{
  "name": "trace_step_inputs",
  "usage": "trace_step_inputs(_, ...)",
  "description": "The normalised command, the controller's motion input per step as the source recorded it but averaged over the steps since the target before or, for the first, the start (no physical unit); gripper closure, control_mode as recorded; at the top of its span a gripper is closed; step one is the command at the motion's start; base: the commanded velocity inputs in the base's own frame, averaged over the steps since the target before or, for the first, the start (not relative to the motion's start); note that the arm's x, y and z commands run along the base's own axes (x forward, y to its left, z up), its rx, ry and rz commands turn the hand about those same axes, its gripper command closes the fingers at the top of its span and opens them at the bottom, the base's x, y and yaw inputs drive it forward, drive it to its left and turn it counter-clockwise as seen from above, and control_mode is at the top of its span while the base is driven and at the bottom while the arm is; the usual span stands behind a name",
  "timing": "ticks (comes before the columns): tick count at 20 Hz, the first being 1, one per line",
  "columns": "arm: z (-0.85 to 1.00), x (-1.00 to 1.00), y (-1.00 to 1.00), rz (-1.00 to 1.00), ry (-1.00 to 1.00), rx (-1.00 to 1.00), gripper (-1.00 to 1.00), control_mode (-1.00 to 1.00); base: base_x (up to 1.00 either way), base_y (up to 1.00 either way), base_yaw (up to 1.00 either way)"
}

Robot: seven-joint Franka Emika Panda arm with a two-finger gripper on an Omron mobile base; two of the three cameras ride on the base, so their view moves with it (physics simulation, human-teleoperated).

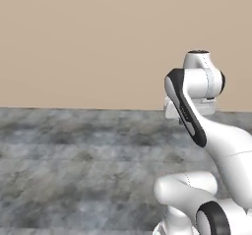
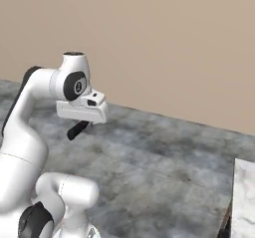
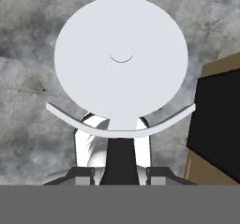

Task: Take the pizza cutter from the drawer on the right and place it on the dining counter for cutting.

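My gripper (image 3: 120, 172) is shut on the pizza cutter (image 3: 121, 59). In the hand view its round pale wheel looms large and its black stick handle sits between the two fingers. In the right base view the black handle (image 2: 77, 130) sticks out down and to the left under the hand, where the gripper (image 2: 85, 124) hangs high over the floor. A corner of a white-and-grey marbled top (image 2: 245, 197) shows at the lower right edge; I cannot tell whether it is the dining counter. The drawer is out of view.
Grey stone floor (image 1: 74, 170) stretches ahead to a plain beige wall (image 1: 98, 42). In the hand view a tan-edged box with a black face (image 3: 218, 124) stands at the right, on the floor below the hand.
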Motion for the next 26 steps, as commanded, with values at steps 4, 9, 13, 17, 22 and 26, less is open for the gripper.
trace_step_inputs(4,0.00,0.00,0.00,0.00,0.00,0.00,1.00,1.00,1.00,0.20,-0.14)
trace_step_inputs(9,0.00,0.00,0.00,0.00,0.00,0.00,1.00,1.00,1.00,0.54,-0.27)
trace_step_inputs(13,0.00,0.00,0.00,0.00,0.00,0.00,1.00,1.00,1.00,0.67,-0.45)
trace_step_inputs(17,0.00,0.00,0.00,0.00,0.00,0.00,1.00,1.00,0.84,0.67,-0.68)
trace_step_inputs(22,0.00,0.00,0.00,0.00,0.00,0.00,1.00,1.00,0.62,0.53,-0.76)
trace_step_inputs(26,0.00,0.00,0.00,0.00,0.00,0.00,1.00,1.00,0.62,0.46,-0.75)
